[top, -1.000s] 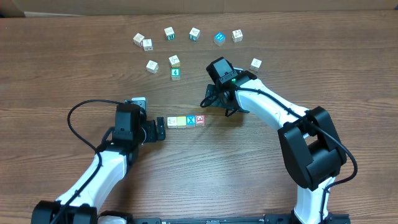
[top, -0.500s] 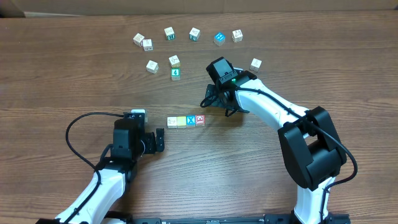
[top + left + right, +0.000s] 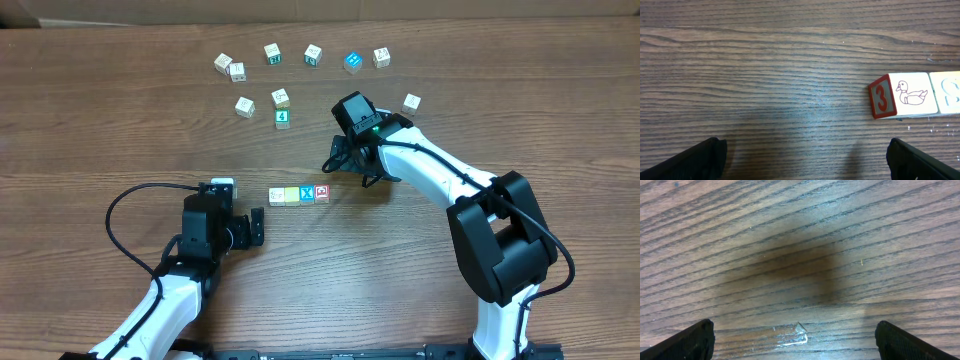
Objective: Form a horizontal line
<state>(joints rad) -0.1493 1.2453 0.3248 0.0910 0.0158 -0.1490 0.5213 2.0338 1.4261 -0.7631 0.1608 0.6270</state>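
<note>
Pulled back from the row since a second ago, the left gripper [image 3: 257, 227] sits just left of and nearer than the white duck cube [image 3: 277, 196], apart from it, jaws wide and empty. That cube, the pale yellow cube [image 3: 292, 195], the blue X cube [image 3: 307, 193] and the red-faced cube [image 3: 322, 192] touch side by side in a horizontal line at mid-table. The right gripper [image 3: 350, 172] hovers just beyond the line's right end, jaws wide, holding nothing.

- You have fourteen small cubes on the counter [image 3: 100, 120] in all.
- Four sit in the row: one white cube [image 3: 277, 196], one pale yellow cube [image 3: 291, 196], one blue X cube [image 3: 307, 194] and one red-faced cube [image 3: 322, 192].
- Ten lie loose: one blue cube [image 3: 352, 62], one green cube [image 3: 282, 117] and eight pale cubes [image 3: 272, 53].
- You see two arms [image 3: 440, 180].
</note>
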